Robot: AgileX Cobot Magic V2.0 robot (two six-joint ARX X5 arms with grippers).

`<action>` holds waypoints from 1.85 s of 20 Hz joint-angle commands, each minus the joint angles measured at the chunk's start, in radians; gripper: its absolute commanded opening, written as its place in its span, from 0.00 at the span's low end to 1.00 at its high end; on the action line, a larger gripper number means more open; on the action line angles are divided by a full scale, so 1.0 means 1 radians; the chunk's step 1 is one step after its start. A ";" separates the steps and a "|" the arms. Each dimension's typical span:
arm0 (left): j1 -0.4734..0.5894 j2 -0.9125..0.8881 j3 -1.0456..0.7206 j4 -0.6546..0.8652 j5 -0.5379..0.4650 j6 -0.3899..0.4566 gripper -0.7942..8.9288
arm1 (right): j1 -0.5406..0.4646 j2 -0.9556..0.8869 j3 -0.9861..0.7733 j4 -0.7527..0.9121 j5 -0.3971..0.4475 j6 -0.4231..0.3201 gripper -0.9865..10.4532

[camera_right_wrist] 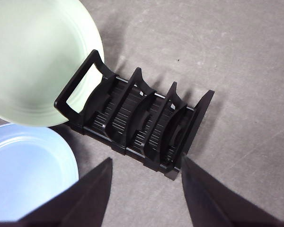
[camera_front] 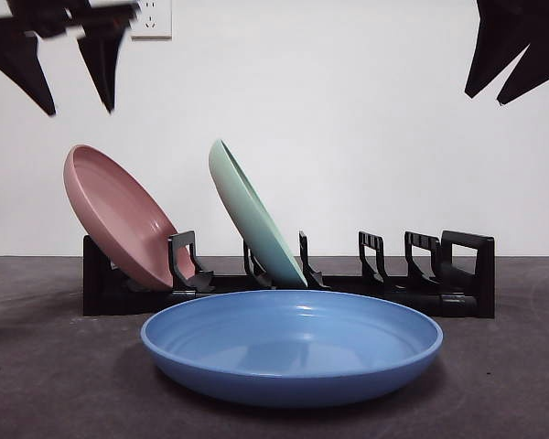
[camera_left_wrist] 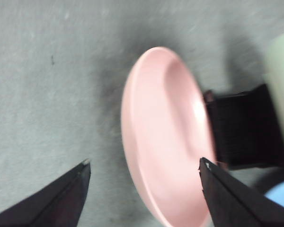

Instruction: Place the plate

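Note:
A blue plate (camera_front: 293, 347) lies flat on the table in front of a black dish rack (camera_front: 421, 279). A pink plate (camera_front: 119, 215) leans in the rack's left end slot and a green plate (camera_front: 253, 215) leans in a slot further right. My left gripper (camera_left_wrist: 144, 163) is open and empty above the pink plate (camera_left_wrist: 165, 137); it shows as a black tip at the top left of the front view (camera_front: 78, 69). My right gripper (camera_right_wrist: 146, 163) is open and empty above the rack's free slots (camera_right_wrist: 137, 123), at the top right of the front view (camera_front: 517, 59).
The rack's right-hand slots (camera_front: 393, 261) hold nothing. The right wrist view shows the green plate (camera_right_wrist: 33, 61) and the blue plate (camera_right_wrist: 23, 170) beside the rack. A wall socket (camera_front: 151, 18) is on the white wall behind.

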 commanded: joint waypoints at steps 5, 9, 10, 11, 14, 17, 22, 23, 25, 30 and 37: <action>-0.003 0.137 0.065 -0.008 -0.014 0.011 0.46 | 0.002 0.008 0.012 0.005 -0.003 0.009 0.28; -0.004 0.148 0.067 -0.009 -0.014 0.010 0.33 | 0.002 0.008 0.012 0.005 -0.002 0.009 0.28; -0.004 0.148 0.072 -0.010 -0.014 0.010 0.30 | 0.002 0.008 0.012 0.005 -0.002 0.009 0.28; -0.004 0.148 0.074 -0.010 -0.014 0.010 0.29 | 0.002 0.008 0.012 0.005 -0.002 0.009 0.28; -0.004 0.148 0.086 -0.019 -0.014 0.010 0.21 | 0.002 0.008 0.012 0.005 -0.002 0.009 0.28; -0.004 0.148 0.089 -0.025 -0.014 0.010 0.16 | 0.002 0.008 0.012 0.005 -0.002 0.009 0.28; -0.004 0.147 0.089 -0.041 -0.014 0.010 0.10 | 0.002 0.008 0.012 0.004 -0.002 0.009 0.28; -0.004 0.147 0.089 -0.041 -0.014 0.010 0.10 | 0.002 0.008 0.012 0.003 -0.002 0.009 0.28; -0.004 0.145 0.092 -0.041 -0.014 0.010 0.10 | 0.002 0.008 0.012 -0.002 -0.002 0.009 0.28; -0.004 0.140 0.166 -0.087 -0.051 0.011 0.10 | 0.002 0.008 0.012 -0.006 -0.002 0.008 0.28; -0.004 0.140 0.364 -0.234 -0.093 0.031 0.10 | 0.002 0.008 0.012 -0.010 -0.002 0.003 0.28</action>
